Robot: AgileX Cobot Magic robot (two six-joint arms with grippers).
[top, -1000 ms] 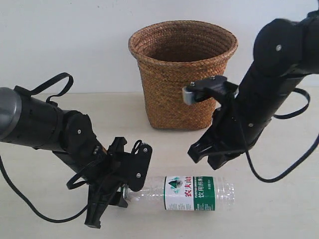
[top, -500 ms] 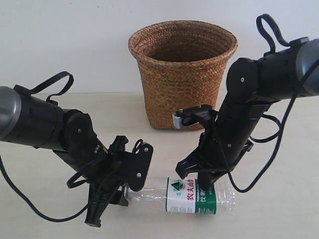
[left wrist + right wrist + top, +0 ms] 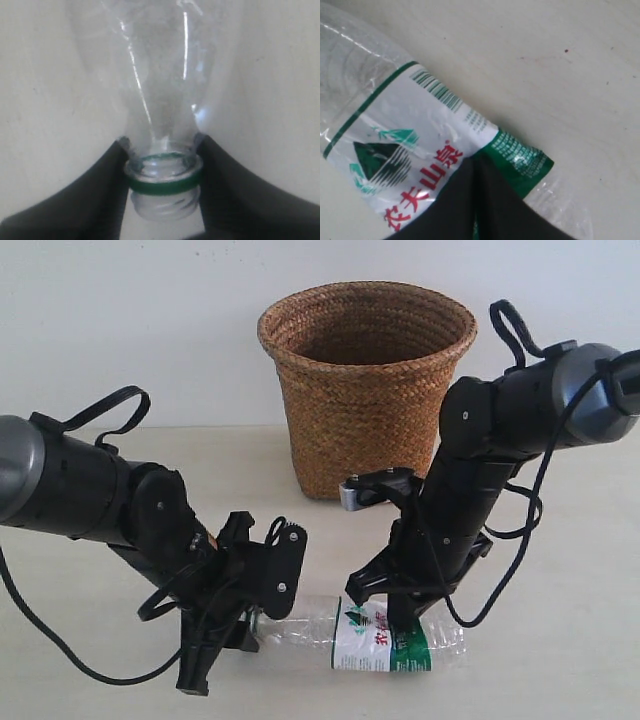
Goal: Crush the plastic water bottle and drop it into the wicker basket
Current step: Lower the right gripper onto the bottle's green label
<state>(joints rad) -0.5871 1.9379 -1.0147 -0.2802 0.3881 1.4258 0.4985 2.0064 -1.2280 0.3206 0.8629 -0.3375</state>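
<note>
Obs.: small clear plastic water bottle [image 3: 365,645] lies on its side on the pale tabletop [image 3: 560,640], in front of the brown woven wicker basket [image 3: 365,390] and apart from it. The basket stands upright with its flared round rim open; nothing can be made out inside it.

Left gripper [image 3: 162,165]: black fingers [image 3: 100,190] pinch the bottle's neck from both sides, just above a green ring [image 3: 162,184]. Below the ring the mouth is clear and threaded, and no cap shows on it.

Right gripper [image 3: 473,170]: fingers pressed together into one black wedge. Its tip bears on the bottle's label [image 3: 420,125] from above, at the edge where white meets a dark green band [image 3: 517,160].

Label: white field with thin green border line.
- Red characters [image 3: 427,177] run along it and read 农夫山泉; the lowest one is partly at the frame edge.
- Green-and-black mountain emblem [image 3: 382,160] sits beside the characters.
- Green barcode [image 3: 437,90] lies near the label's edge.
- Small print by the barcode is too fine to read.
- In the exterior view the green band carries white characters, too blurred to read.
</note>
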